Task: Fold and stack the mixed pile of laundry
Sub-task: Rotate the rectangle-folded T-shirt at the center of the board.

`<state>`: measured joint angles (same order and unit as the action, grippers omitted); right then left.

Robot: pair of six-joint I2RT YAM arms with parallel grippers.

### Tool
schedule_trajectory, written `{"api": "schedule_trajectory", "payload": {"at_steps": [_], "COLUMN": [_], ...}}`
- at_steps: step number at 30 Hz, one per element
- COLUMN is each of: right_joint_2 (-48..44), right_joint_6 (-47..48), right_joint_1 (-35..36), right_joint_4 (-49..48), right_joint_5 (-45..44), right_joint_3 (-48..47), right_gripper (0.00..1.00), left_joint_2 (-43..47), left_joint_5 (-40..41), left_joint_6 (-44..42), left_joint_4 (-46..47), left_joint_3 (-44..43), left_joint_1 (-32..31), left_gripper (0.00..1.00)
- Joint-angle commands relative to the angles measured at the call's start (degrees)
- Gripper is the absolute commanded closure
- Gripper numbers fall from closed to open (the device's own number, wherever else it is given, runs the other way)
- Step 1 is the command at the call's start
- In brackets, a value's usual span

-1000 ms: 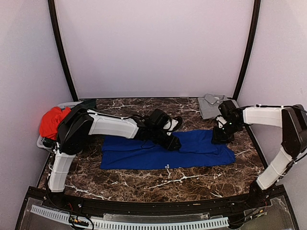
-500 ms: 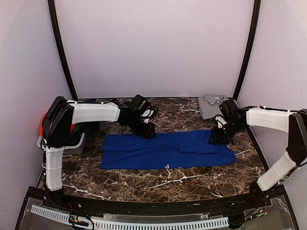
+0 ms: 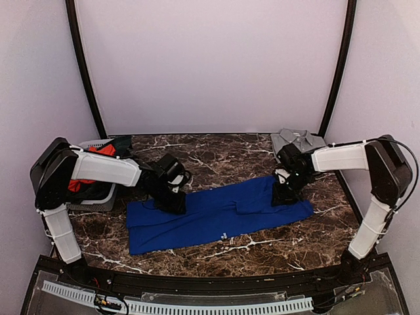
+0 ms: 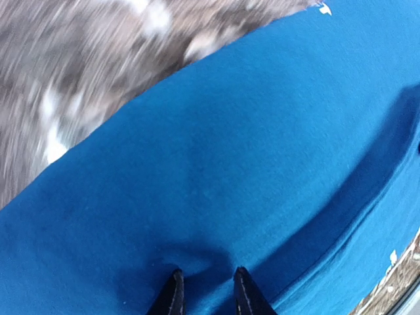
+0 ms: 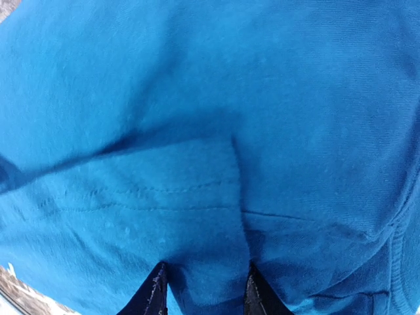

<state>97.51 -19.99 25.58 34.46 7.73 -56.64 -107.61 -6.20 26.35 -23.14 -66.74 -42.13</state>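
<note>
The blue T-shirt (image 3: 216,213) lies folded into a long band across the middle of the marble worktop (image 3: 216,154). It is slanted, with one end towards 8 o'clock and the other towards 3 o'clock. A few flecks of white print (image 3: 224,236) show at its 6 o'clock edge.

The left tool (image 3: 172,201) presses down on the band's far edge near the 8 o'clock end. In the wrist view its fingertips (image 4: 174,296) stand close together, sunk into the cloth with a dark pucker between them; whether the pinch is firm I cannot tell. The right tool (image 3: 283,194) sits on the 3 o'clock end, part open and pressing on a fold of the shirt, with seamed cloth bulging between its fingertips (image 5: 154,295).

At 9 o'clock a grey basket (image 3: 98,195) holds the red-orange garment (image 3: 82,185) and some dark cloth (image 3: 121,144). The left arm reaches across in front of the basket and hides part of it. At 1 o'clock a grey shirt (image 3: 298,140) lies flat in the far corner, just beyond the right arm's forearm, which crosses between it and the blue band.
</note>
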Motion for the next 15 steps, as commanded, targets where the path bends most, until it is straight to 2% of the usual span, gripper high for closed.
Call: {"api": "schedule_trajectory", "payload": {"at_steps": [1, 4, 10, 15], "right_joint_2": [9.5, 17.6, 34.4, 50.4], "right_joint_6": [1.4, 4.5, 12.0, 18.6], "right_joint_1": [2.4, 3.2, 4.1, 4.6], "right_joint_4": [-1.2, 1.0, 7.9, 14.6], "right_joint_5": [-4.6, -7.4, -10.9, -13.5], "right_joint_3": [-7.3, -17.7, -43.4, -71.2], "right_gripper": [0.65, 0.66, 0.68, 0.68], "left_joint_2": [3.8, 7.9, 15.7, 20.2], "left_joint_5": [1.3, 0.2, -1.9, -1.9], "left_joint_6": [7.7, 10.4, 10.0, 6.2], "left_joint_4": [-5.9, -4.1, 0.1, 1.9], "left_joint_3": [11.8, 16.4, 18.7, 16.7], "left_joint_1": [0.6, 0.7, 0.6, 0.4], "left_gripper": [0.75, 0.74, 0.67, 0.63]}}
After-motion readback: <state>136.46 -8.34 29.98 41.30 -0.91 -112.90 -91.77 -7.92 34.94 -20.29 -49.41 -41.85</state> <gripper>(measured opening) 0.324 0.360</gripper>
